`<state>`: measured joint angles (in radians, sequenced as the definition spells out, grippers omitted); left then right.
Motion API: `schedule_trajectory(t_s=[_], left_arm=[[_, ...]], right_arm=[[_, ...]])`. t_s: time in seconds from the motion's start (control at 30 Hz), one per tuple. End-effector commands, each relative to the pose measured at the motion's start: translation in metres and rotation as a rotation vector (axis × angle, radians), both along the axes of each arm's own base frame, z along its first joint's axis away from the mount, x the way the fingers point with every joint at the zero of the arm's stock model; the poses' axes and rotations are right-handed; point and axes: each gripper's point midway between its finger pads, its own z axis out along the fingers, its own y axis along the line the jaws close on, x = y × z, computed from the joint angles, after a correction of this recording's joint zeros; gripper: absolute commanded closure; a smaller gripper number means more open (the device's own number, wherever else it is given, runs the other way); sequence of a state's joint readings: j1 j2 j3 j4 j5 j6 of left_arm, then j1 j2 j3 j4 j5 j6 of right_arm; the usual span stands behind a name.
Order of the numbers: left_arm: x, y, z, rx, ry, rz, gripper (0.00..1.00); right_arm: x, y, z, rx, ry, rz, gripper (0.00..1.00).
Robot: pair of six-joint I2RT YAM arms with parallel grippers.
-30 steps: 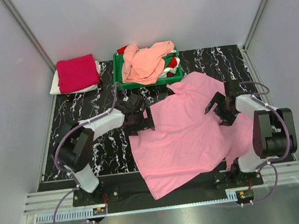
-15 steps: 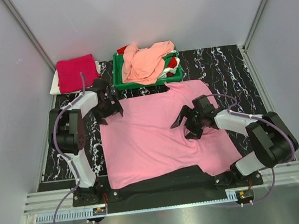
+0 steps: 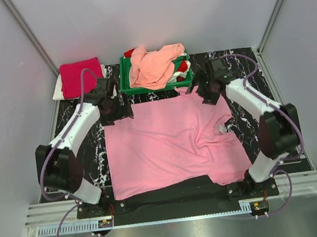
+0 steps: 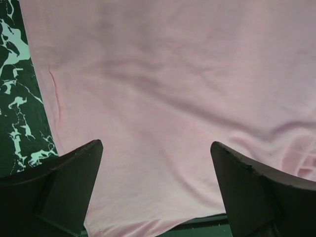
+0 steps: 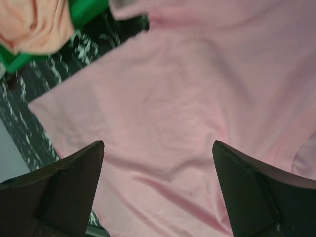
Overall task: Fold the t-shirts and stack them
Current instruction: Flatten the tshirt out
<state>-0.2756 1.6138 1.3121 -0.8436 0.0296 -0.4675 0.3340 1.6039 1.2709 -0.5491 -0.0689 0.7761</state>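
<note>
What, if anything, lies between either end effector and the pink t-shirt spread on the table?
Nothing visible. The left end effector and right end effector both hang open directly over the bare pink t-shirt.

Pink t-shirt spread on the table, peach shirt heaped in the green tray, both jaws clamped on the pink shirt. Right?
No: both wrist views show the jaws wide apart, gripping nothing. The left gripper and right gripper are open above the pink t-shirt. It lies spread on the table, peach shirt heaped in the green tray.
</note>
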Motion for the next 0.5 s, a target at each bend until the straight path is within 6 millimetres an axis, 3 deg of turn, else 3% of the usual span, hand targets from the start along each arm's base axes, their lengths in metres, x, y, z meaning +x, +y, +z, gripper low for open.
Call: schedule_trajectory(t_s=[0.0, 0.07, 0.2, 0.37, 0.43, 0.47], left_arm=[[-0.022, -0.003, 0.012, -0.029, -0.035, -0.015, 0.01], [-0.033, -0.009, 0.007, -0.075, -0.048, -0.025, 0.01], [-0.048, -0.017, -0.006, -0.114, -0.052, -0.039, 0.01], [-0.06, -0.014, -0.017, -0.108, -0.033, -0.042, 0.01], [-0.062, -0.014, -0.02, -0.106, -0.029, -0.046, 0.01], [-0.062, -0.013, -0.021, -0.104, -0.03, -0.046, 0.01]], right_arm=[[0.036, -0.032, -0.048, -0.062, 0.1, -0.024, 0.03], [0.064, -0.037, -0.065, -0.051, 0.109, -0.028, 0.06], [0.099, -0.041, -0.099, -0.047, 0.13, -0.026, 0.07], [0.117, -0.074, -0.137, -0.075, 0.204, -0.107, 0.08], [0.114, -0.099, -0.148, -0.107, 0.239, -0.166, 0.08], [0.117, -0.098, -0.145, -0.097, 0.232, -0.18, 0.08]])
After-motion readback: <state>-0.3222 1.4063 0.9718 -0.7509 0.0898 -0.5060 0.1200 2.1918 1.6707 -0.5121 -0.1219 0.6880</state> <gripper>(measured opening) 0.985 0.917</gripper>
